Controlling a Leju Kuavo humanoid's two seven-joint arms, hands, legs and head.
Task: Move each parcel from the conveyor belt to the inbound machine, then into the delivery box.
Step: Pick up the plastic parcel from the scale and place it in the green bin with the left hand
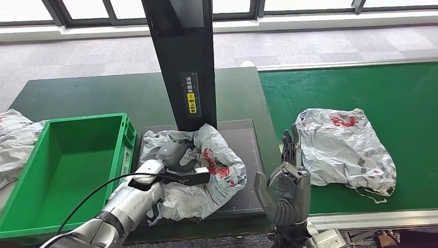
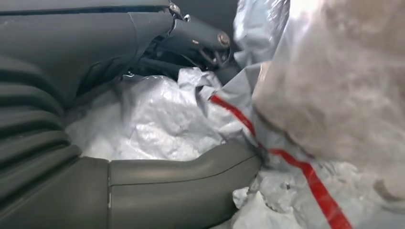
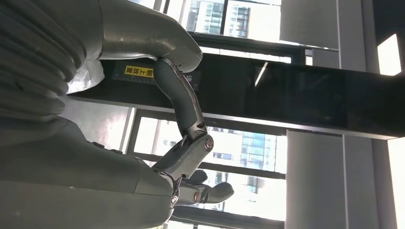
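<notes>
A crumpled grey-white parcel point(image 1: 219, 173) with red print lies on the inbound machine's dark platform point(image 1: 248, 142), under its black column point(image 1: 181, 62). My left hand point(image 1: 173, 155) is sunk into this parcel. In the left wrist view the thumb point(image 2: 186, 167) and the dark fingers point(image 2: 200, 38) close around the parcel's film point(image 2: 157, 119). A second parcel point(image 1: 343, 147) lies flat on the green conveyor belt point(image 1: 403, 103). Between the platform and the belt my right hand point(image 1: 289, 181) is raised with its fingers up and holds nothing; its fingers point(image 3: 188, 119) show against the windows.
The green delivery box point(image 1: 67, 165) stands left of the platform, nothing visible in it. Another grey parcel point(image 1: 15, 139) lies beyond the box's left wall. A cable point(image 1: 103, 188) runs along my left forearm. The belt's near metal edge point(image 1: 372, 217) is beside my right arm.
</notes>
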